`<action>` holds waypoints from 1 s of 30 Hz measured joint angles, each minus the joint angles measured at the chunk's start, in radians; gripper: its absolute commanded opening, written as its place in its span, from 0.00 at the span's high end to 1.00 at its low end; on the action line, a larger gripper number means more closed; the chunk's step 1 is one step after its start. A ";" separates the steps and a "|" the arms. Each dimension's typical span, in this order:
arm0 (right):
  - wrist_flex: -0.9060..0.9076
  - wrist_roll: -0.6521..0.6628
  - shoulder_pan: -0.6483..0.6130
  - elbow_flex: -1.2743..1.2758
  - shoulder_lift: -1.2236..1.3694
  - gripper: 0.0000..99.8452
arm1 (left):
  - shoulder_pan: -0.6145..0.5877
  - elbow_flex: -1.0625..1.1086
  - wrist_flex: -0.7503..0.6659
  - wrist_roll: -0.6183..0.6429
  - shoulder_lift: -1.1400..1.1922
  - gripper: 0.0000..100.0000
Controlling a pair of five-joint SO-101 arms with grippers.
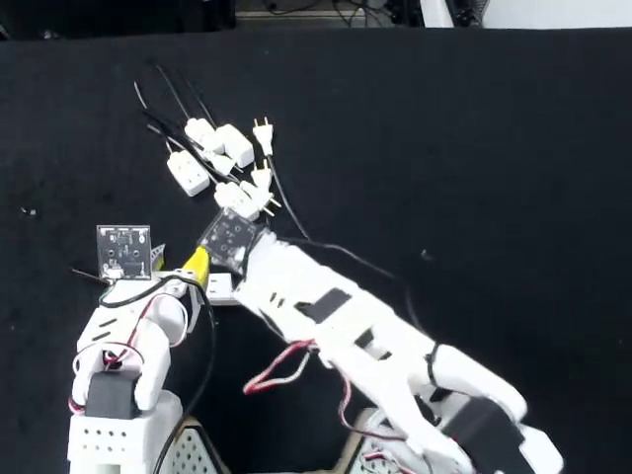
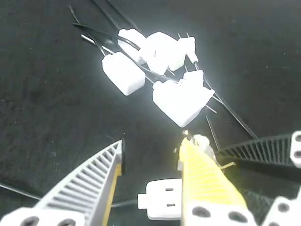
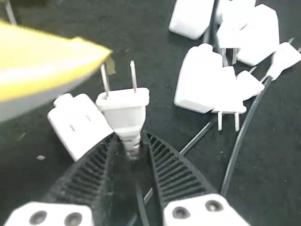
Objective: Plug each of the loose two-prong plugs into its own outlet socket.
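Observation:
My right gripper [image 3: 129,139] is shut on the neck of a white two-prong plug [image 3: 123,106], prongs pointing away from the wrist. A white outlet socket [image 3: 77,125] lies on the black cloth just beside that plug. The same socket [image 2: 160,205] lies low between the fingers of my open left gripper [image 2: 151,143], untouched by its grey and yellow fingers [image 2: 202,174]. In the high view the socket [image 1: 219,286] sits where the two arms meet. A heap of white plugs and sockets [image 1: 222,163] with black cords lies beyond both grippers.
A loose plug [image 1: 262,133] lies at the heap's far right, with another plug [image 3: 228,110] lying flat near the held one. Thin black cords [image 1: 296,232] trail from the heap under the right arm [image 1: 336,316]. The black cloth [image 1: 474,148] spreads to the right.

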 measured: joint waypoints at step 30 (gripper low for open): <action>0.235 0.023 0.130 0.132 -0.384 0.99 | 0.008 0.041 -0.038 -0.014 0.000 0.80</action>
